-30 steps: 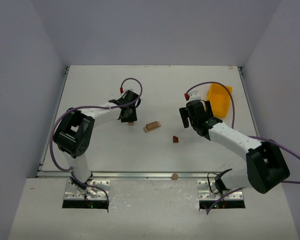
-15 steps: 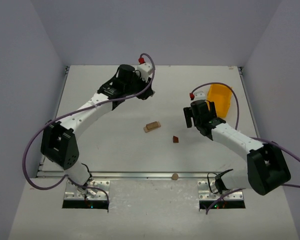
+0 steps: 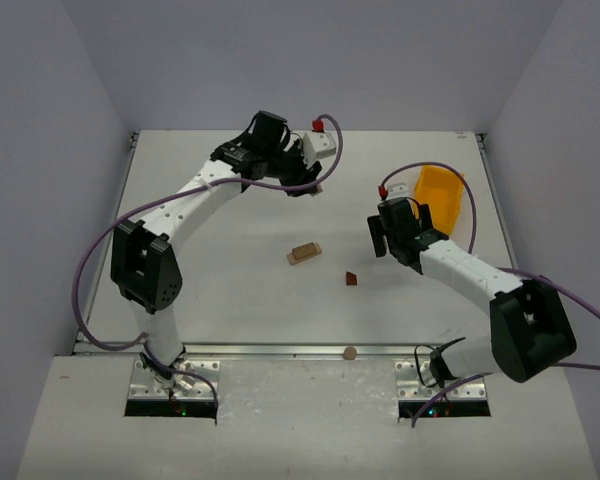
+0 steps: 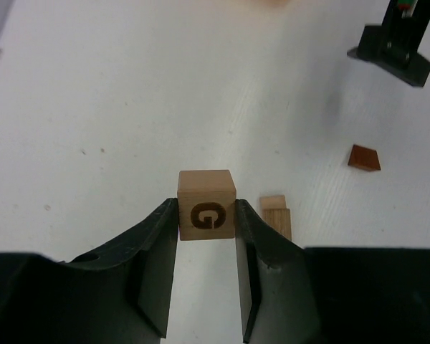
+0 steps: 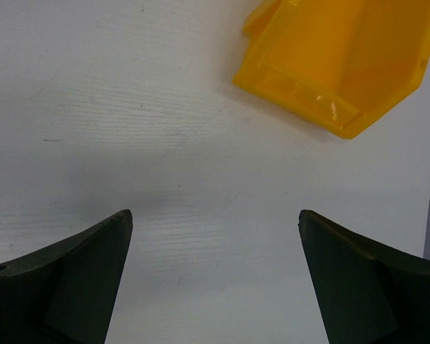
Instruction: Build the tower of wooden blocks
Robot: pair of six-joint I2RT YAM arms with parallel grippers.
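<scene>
A pale wooden cube marked G is clamped between the fingertips of my left gripper, which hangs high over the far middle of the table. Below it, nearer the arms, the flat tan plank lies on the table. The dark reddish-brown wedge lies alone to the plank's right. My right gripper is open and empty above bare table, just right of the wedge and apart from it.
A yellow plastic bin sits at the far right, close behind the right gripper. A small round wooden disc rests on the metal rail at the table's near edge. Grey walls enclose the table on three sides.
The left arm has lifted from beside the plank's left and swung to the far middle, carrying the cube. The right arm has barely shifted.
</scene>
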